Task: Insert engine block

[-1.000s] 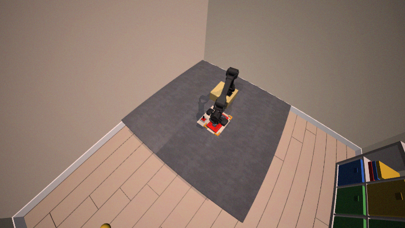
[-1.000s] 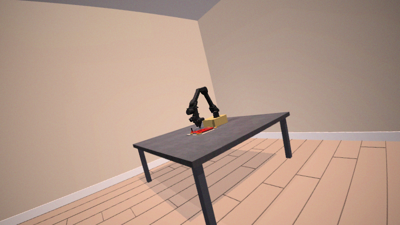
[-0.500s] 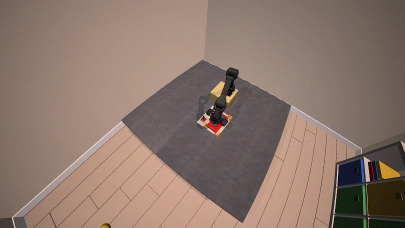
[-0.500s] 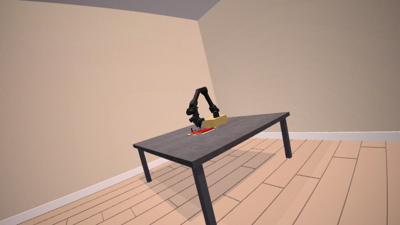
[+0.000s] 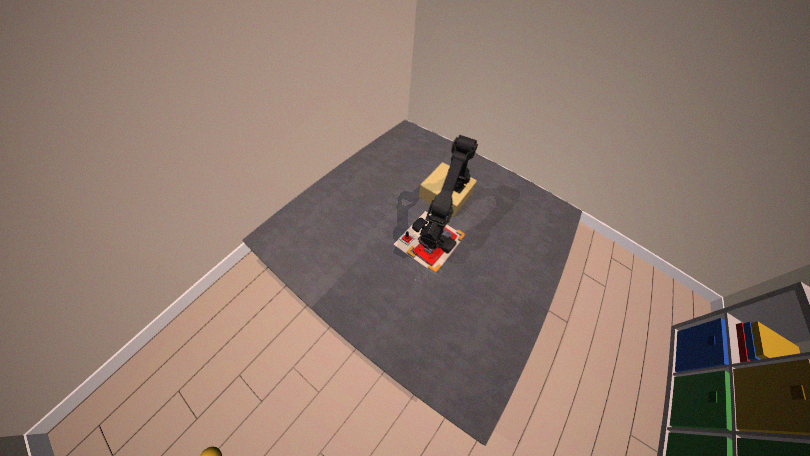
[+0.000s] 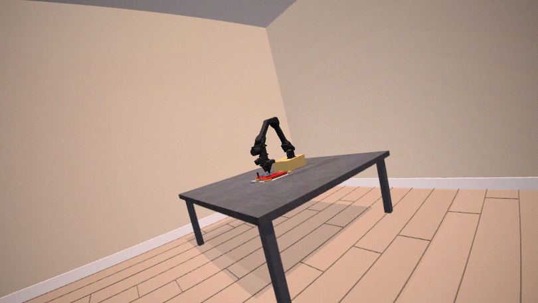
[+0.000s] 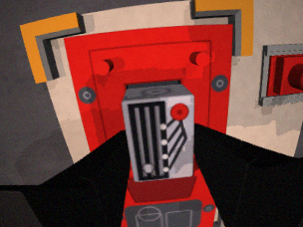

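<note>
The red car body (image 7: pixel 150 70) (image 5: pixel 429 258) (image 6: pixel 279 174) lies on a pale base plate (image 7: pixel 266 121). My gripper (image 7: pixel 159 133) (image 5: pixel 430 246) (image 6: pixel 267 171) points down over it and is shut on the engine block. The block (image 7: pixel 174 139) is light grey, with dark stripes and a red round mark on its upper face. In the wrist view it stands over the dark opening (image 7: pixel 153 84), whose far edge shows just beyond it. The block's underside, its depth in the opening, the slot and the rib are hidden.
Orange corner brackets (image 7: pixel 56 25) (image 7: pixel 224 6) stand around the car body. A red part with a knob (image 7: pixel 284 75) (image 5: pixel 406 238) sits in a grey frame on the base plate. A yellow box (image 5: pixel 433 184) (image 6: pixel 297 162) stands at the arm's base on the dark table (image 5: pixel 396 317) (image 6: pixel 233 195).
</note>
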`<action>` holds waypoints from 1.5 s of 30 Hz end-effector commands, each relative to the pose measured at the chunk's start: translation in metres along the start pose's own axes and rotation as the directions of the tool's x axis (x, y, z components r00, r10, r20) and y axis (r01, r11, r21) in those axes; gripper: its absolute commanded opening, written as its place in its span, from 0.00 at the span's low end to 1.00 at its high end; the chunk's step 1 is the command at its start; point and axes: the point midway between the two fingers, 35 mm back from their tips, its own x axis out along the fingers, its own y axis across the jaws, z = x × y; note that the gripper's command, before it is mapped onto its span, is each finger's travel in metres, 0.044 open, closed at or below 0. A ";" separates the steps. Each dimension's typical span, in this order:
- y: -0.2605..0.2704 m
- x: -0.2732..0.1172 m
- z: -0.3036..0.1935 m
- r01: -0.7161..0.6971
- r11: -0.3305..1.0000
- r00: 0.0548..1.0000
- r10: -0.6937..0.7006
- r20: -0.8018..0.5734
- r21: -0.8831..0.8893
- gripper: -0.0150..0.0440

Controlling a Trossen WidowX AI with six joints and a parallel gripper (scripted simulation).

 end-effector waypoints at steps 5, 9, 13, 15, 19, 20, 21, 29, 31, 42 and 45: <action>-0.001 0.002 0.000 0.003 1.000 1.000 -0.003 0.001 0.002 0.52; -0.001 0.003 0.000 0.003 1.000 1.000 -0.003 0.001 0.004 0.52; -0.001 0.004 0.000 0.003 1.000 1.000 -0.003 0.001 0.005 0.52; -0.001 0.005 0.000 0.003 1.000 1.000 -0.003 0.001 0.005 0.52; -0.001 0.006 0.000 0.003 1.000 1.000 -0.003 0.001 0.005 0.52; -0.001 0.006 0.000 0.003 1.000 1.000 -0.003 0.001 0.005 0.52; -0.001 0.006 0.000 0.003 1.000 1.000 -0.003 0.001 0.005 0.52; -0.001 0.008 0.000 0.003 1.000 1.000 -0.003 0.001 0.004 0.52; -0.001 0.009 0.000 0.003 1.000 1.000 -0.003 0.001 0.004 0.52; 0.000 0.009 0.000 0.000 1.000 1.000 0.000 0.000 0.002 0.75; 0.000 0.009 0.000 0.000 1.000 1.000 0.000 0.000 0.002 0.88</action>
